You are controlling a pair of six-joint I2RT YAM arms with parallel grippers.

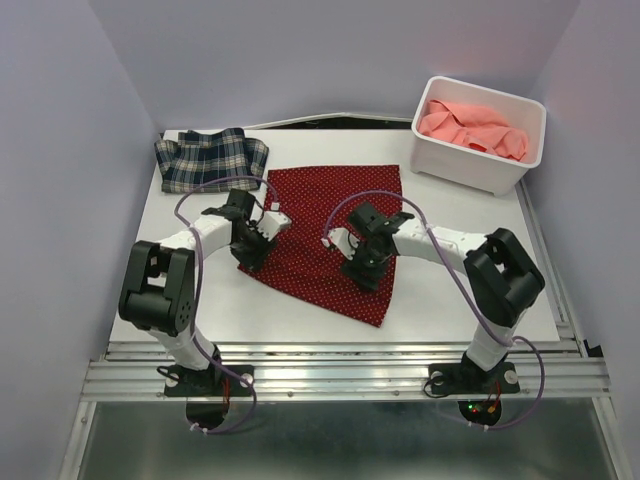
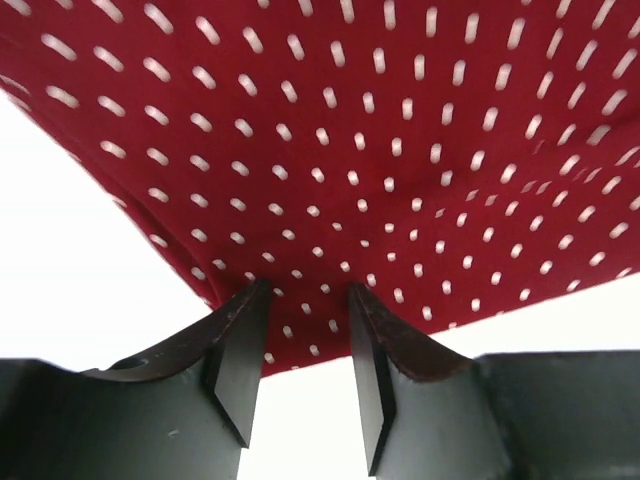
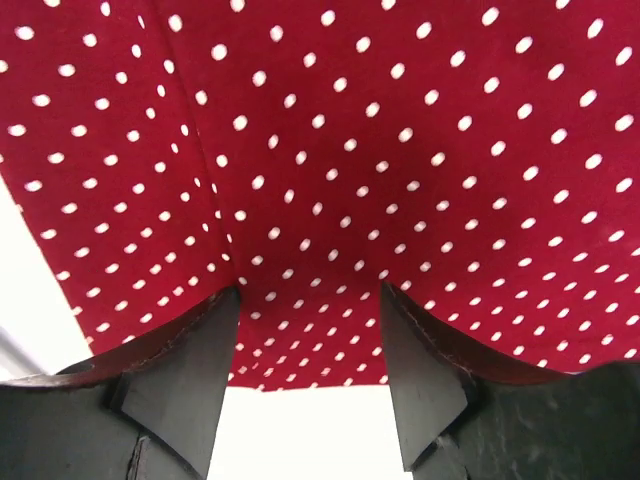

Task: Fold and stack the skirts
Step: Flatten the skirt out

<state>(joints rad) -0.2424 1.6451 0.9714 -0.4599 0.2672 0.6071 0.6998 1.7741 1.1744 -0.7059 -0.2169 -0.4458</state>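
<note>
Over dotted red skirt, L hand & R hand (both fingers apart)

From down here the red skirt with its small white dots fills the whole upper part of the view, lying on the white counter. Its edge runs down from the left, dips lowest in the middle and climbs again to the right, with soft creases running through the cloth. The gripper comes up from the bottom, its two dark fingers held apart, their tips right at that low edge, a strip of dotted cloth showing between them.
</note>
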